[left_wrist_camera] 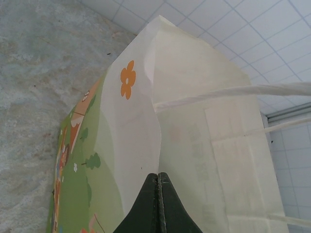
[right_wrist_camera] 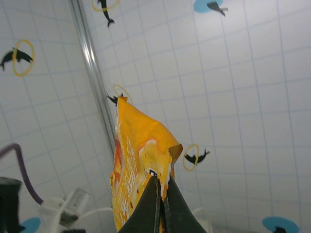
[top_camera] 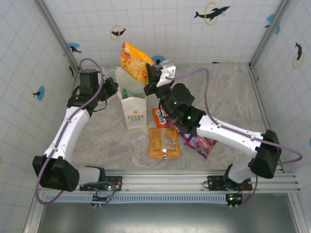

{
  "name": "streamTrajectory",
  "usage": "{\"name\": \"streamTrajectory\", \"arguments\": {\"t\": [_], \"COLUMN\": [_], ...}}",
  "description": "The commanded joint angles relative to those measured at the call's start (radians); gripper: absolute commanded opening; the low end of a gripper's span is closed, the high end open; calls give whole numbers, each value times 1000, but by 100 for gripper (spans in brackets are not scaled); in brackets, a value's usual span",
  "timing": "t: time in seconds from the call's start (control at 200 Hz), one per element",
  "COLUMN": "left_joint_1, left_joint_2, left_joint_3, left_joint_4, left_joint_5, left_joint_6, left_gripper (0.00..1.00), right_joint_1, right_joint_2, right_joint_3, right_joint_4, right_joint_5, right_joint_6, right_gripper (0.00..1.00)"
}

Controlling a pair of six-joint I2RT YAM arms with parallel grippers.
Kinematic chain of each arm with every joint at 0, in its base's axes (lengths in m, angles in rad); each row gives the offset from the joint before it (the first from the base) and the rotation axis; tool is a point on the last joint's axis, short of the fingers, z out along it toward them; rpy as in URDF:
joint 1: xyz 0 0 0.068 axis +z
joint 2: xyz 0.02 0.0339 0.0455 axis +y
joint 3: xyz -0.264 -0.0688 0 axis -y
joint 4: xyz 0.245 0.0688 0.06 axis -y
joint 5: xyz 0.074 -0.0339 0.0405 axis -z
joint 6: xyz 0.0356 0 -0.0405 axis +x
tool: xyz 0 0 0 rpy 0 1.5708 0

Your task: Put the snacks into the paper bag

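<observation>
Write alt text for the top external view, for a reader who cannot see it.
The right gripper holds a yellow-orange packet above the upright paper bag, whose rim the left gripper pinches. An orange packet, a red-orange packet and a magenta packet lie on the table beside the bag.

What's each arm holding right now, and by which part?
Left jaws are shut on the bag, pinching its upper rim. Right jaws are shut on a yellow packet, pinching one edge, above the bag.

One paper bag point(top_camera: 133, 114), five snack packets point(top_camera: 164, 142) — two arms point(top_camera: 68, 131)
</observation>
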Motion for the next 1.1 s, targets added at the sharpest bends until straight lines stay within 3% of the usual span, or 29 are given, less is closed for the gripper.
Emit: {"name": "streamTrajectory", "arguments": {"t": [0.0,0.595,0.921,0.991,1.096], "left_joint_1": [0,0,1,-1,1], "left_joint_2": [-26,-28,-26,-26,-26], "left_joint_3": [-17,-12,-13,-13,-12], "left_joint_4": [25,13,11,9,10], "left_joint_5": [23,11,6,6,3], "left_joint_6": [9,18,19,18,19], "left_gripper": [5,8,8,8,8], "right_joint_1": [17,-18,-49,-49,-49], "right_joint_2": [33,254,292,293,291], "right_joint_3": [68,207,216,217,217], "right_joint_4": [104,-111,-165,-166,-172], "right_joint_5": [10,95,64,60,54], "right_joint_6": [-60,10,73,74,81], "right_gripper": [0,0,0,6,27]}}
